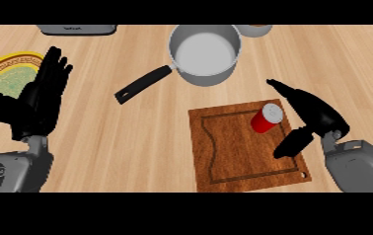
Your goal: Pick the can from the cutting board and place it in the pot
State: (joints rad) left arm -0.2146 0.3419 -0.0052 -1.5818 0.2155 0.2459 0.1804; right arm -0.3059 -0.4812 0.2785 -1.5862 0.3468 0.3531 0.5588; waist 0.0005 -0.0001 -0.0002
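Red metal can [267,118] with a silver top stands upright on the brown wooden cutting board [233,152], probably light, stiff and slick, best taken round its middle by the black right hand [315,116] beside it, fingers [282,87] spread wide, holding nothing.

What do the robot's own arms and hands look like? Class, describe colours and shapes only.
The left forearm and right forearm are grey, blocky casings with rounded edges. The left hand and right hand are plain black, each with slim fingers and a thumb. No cables or sleeves show.
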